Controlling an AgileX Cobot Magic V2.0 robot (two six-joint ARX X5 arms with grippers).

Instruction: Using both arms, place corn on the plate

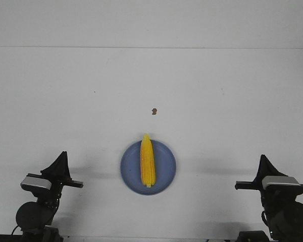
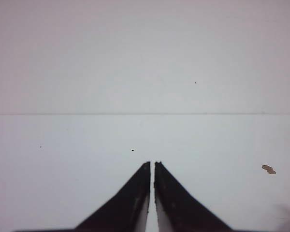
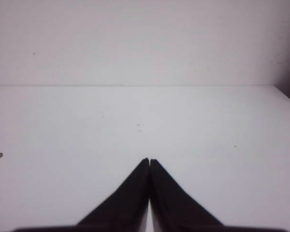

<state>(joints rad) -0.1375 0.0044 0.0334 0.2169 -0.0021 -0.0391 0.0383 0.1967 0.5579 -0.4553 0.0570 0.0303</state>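
We saw a tapered, knobbly yellow corn cob (image 1: pixel 148 160) lying on a smooth round blue plate (image 1: pixel 164 176). The pointed black left gripper (image 2: pixel 152 163) and right gripper (image 3: pixel 149 160) were both pinched together, holding nothing.

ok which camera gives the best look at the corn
The front view: the corn lies whole and unobstructed on the plate. Neither wrist view shows it at all, only table past each shut gripper and a sliver of the plate in the left one.

Both arm bases run off the front view's lower edge. The brown speck (image 1: pixel 154 111) is too small to identify. Neither wrist camera catches the corn, and only the left one catches a sliver of the plate (image 1: pixel 165 176).
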